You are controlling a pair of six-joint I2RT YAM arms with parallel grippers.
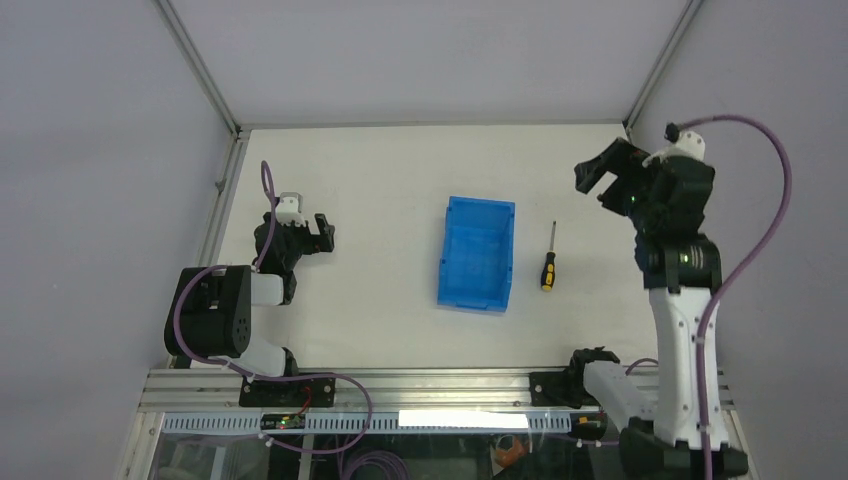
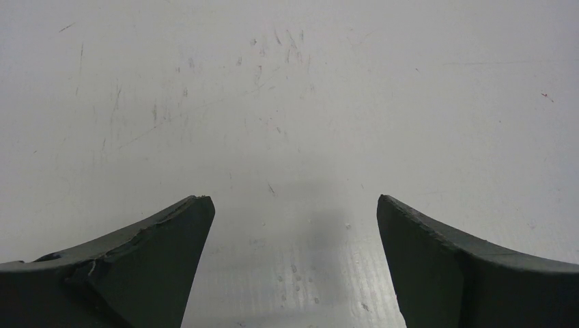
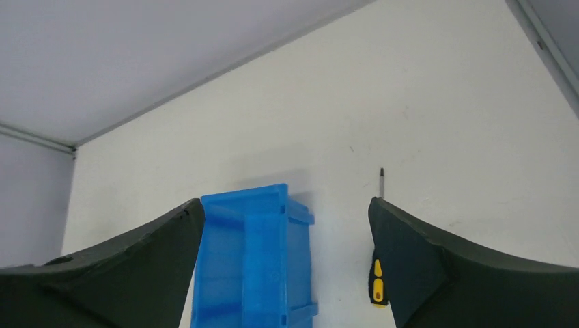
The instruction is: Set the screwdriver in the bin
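The screwdriver [image 1: 548, 270] lies on the worktop [image 1: 380, 180] just beside the bin's [image 1: 478, 252] right wall, midway between the far and near edges, while the left fingers [image 2: 157, 260] and right fingers [image 3: 437, 266] stand spread, holding nothing.

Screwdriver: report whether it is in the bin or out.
Out. The screwdriver lies flat on the table, apart from the bin, off its right wall in the top view.

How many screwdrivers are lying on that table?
1. The screwdriver lies flat just right of the bin, apart from it. The bin looks empty, so none seems hidden.
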